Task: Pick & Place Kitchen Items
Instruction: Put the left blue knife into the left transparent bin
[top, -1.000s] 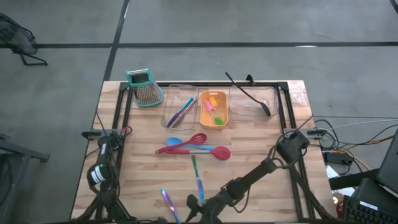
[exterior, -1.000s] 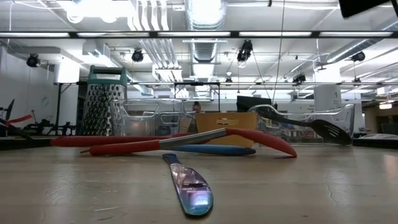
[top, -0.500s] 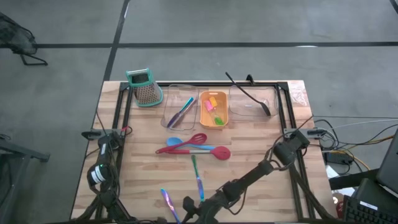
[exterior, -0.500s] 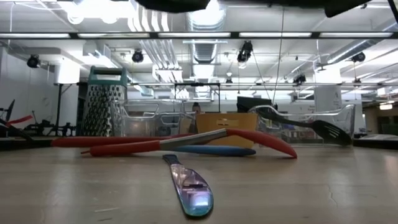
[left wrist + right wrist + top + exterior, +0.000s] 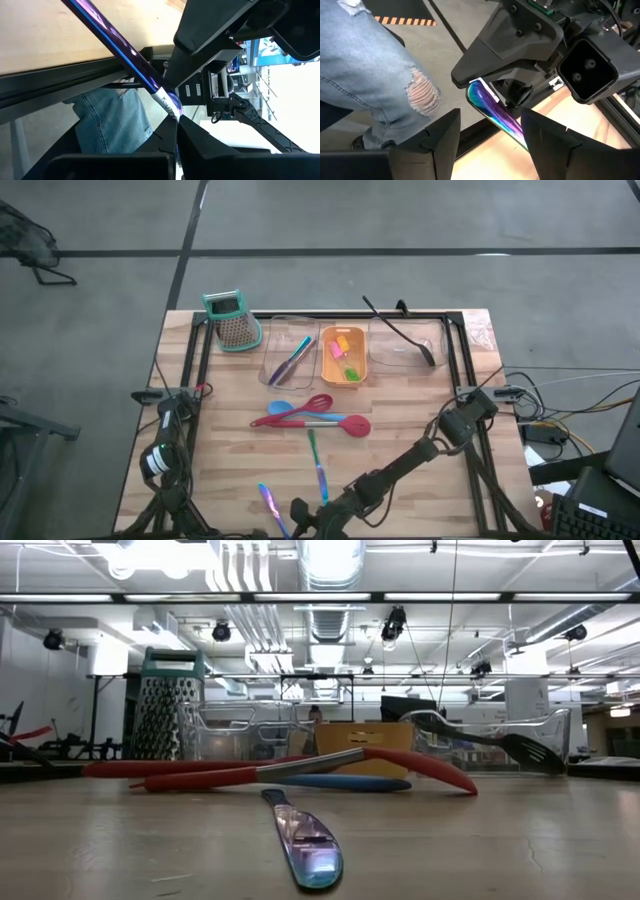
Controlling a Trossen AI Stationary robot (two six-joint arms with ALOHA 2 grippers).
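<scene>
The purple stick (image 5: 268, 501) lies slanted at the table's near edge, left of the middle. My left gripper (image 5: 175, 119) is shut on its near end; in the high view this gripper is hidden below the picture's edge. My right gripper (image 5: 490, 121) (image 5: 297, 511) stands open just beyond that end, its fingers not yet around the stick (image 5: 487, 102). Red and blue spatulas (image 5: 310, 416) lie mid-table, with one green-and-blue stick (image 5: 317, 465) nearer. The black spoon (image 5: 400, 330) rests in the right clear tray. My left gripper pinches the purple stick's near end (image 5: 166, 101) between the free ends of its two fingers, coming from the table's near side. The stick runs on from the fingers over the wooden top. Whether its far end rests on the table, I cannot tell.
At the far edge stand a teal-topped grater (image 5: 232, 320), a clear tray (image 5: 275, 345) with sticks, an orange tray (image 5: 325, 365) with small pieces and a second clear tray (image 5: 385, 360). A person in jeans (image 5: 370, 65) stands just off the near edge.
My right gripper has gone a little toward the table's left and near edge, closer to the purple stick's held end, and stays open. The stick and my left gripper have kept still.
</scene>
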